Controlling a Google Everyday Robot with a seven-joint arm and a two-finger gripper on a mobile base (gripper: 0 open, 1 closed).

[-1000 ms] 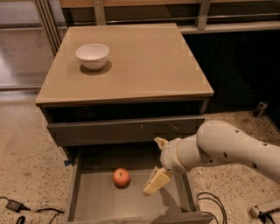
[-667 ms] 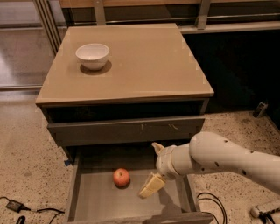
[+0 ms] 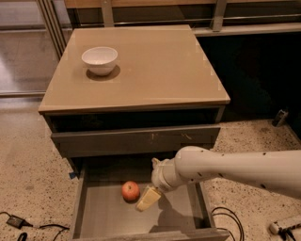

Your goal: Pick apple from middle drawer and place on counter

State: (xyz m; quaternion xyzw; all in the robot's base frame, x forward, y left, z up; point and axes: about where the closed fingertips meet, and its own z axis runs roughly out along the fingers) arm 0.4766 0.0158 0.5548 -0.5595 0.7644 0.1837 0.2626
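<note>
My gripper (image 3: pixel 148 199) hung inside middle drawer (image 3: pixel 94 214), just right of apple (image 3: pixel 130 190). Jaws were open. Apple sat on drawer floor. Up top, white bowl (image 3: pixel 99 60) stood on counter (image 3: pixel 160 66).

**Your surroundings: speckled floor, dark cabinet, dim warm light**

You are looking down at a pale speckled stone floor (image 3: pixel 28 160) that runs around a dark grey cabinet (image 3: pixel 136 141). Behind it on your left stands a glazed partition (image 3: pixel 19 47) with slim metal uprights (image 3: pixel 49 23). A wooden rail (image 3: pixel 155 4) crosses the top edge, and a dark panel (image 3: pixel 254 66) fills the right side. A black cable (image 3: pixel 225 216) loops on the floor at the lower right, and another cable (image 3: pixel 14 221) lies at the lower left. A small dark object (image 3: pixel 281 117) stands by the panel. The gripper (image 3: pixel 148 200) hangs low inside the open middle drawer (image 3: pixel 103 216).
</note>
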